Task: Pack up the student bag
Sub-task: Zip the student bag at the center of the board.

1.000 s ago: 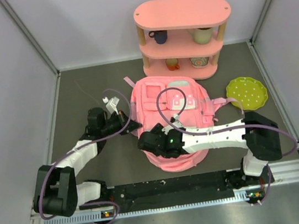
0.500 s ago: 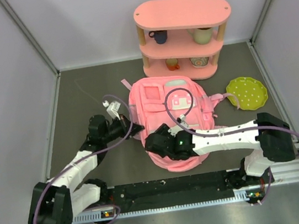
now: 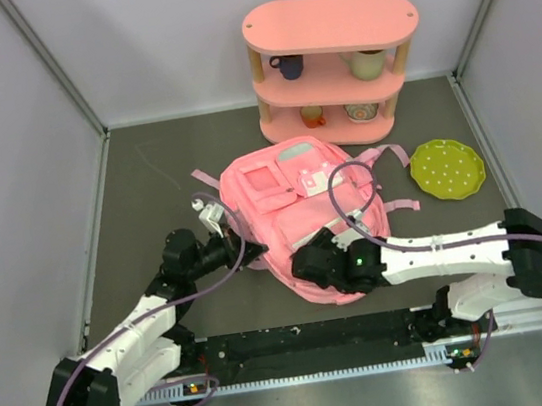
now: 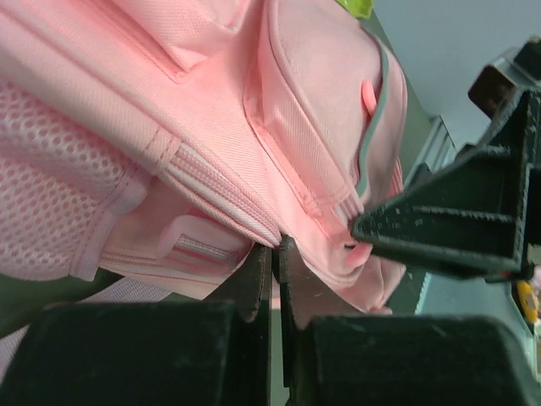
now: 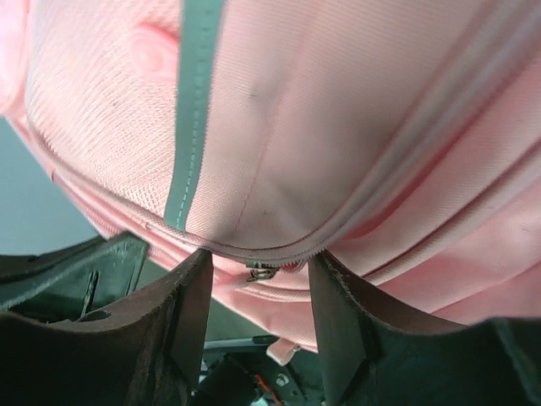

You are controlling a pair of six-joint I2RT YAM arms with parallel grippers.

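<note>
You've got one dark grey tabletop (image 3: 147, 180), and your one student bag (image 3: 290, 195) lies flat mid-table, just in front of the one rigid pink three-tier shelf (image 3: 327, 23). The bag's soft woven pink fabric with a mesh side panel and grey-green trim. Its near end is hidden under your two arms. One round lime plate (image 3: 446, 168) with pale dots sits right of the bag. Four cups on the shelf:
- dark mug (image 3: 285, 65)
- cream mug (image 3: 366, 63)
- orange cup (image 3: 311, 114)
- patterned cup (image 3: 361, 110)

The lower two are hard to make out.

Your left end effector (image 4: 272, 254) is pinched nearly together on the bag's left side seam. Your right end effector (image 5: 258, 271) is part open at a fabric fold, with one small metal zip pull (image 5: 262, 272) between its fingers.
</note>
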